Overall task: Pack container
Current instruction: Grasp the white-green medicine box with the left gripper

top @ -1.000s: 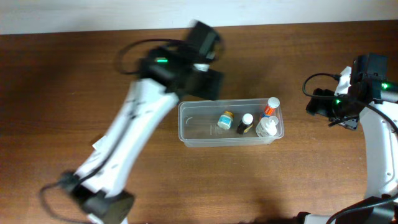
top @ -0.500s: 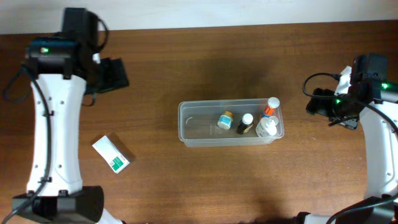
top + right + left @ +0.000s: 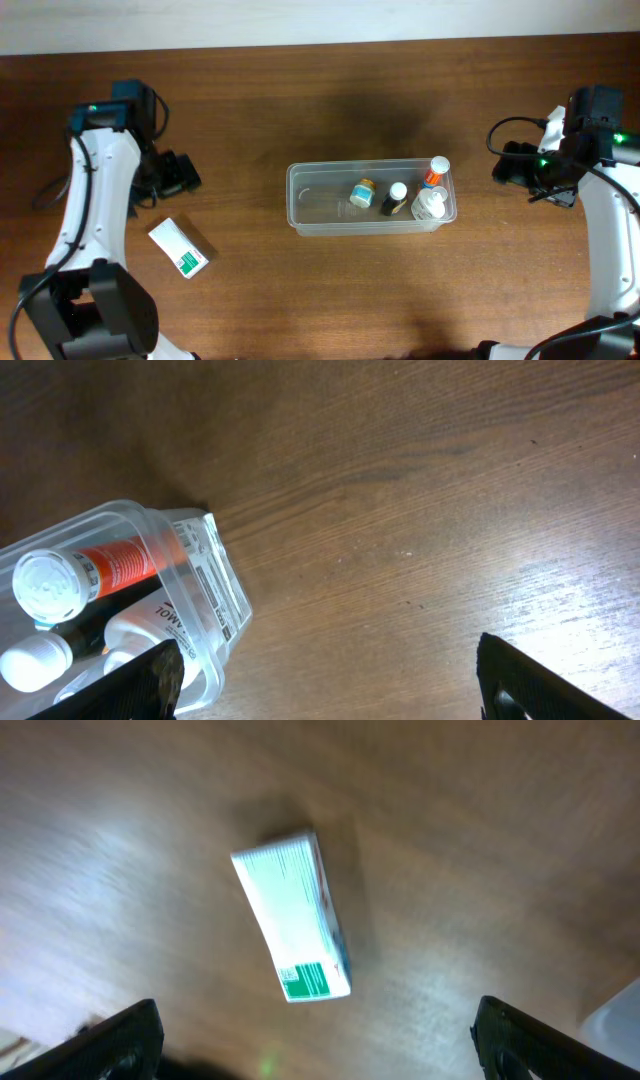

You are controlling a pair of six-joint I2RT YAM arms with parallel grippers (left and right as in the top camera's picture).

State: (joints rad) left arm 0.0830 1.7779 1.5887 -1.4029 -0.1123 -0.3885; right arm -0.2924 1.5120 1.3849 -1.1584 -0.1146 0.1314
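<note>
The clear plastic container (image 3: 310,205) sits mid-table and holds several small bottles (image 3: 398,196) at its right end; its corner shows in the right wrist view (image 3: 205,610). A white box with green print (image 3: 179,248) lies on the table left of it, and shows in the left wrist view (image 3: 293,917). My left gripper (image 3: 178,172) is open and empty, above and just behind the box (image 3: 315,1040). My right gripper (image 3: 512,166) is open and empty, well right of the container (image 3: 325,680).
The wooden table (image 3: 320,290) runs to a white wall at the back. An orange-labelled tube with a white cap (image 3: 85,572) lies against the container's right wall. Cables hang from both arms.
My left arm has swung from over the container far to the left, then down toward the white box. The right arm has not moved.
</note>
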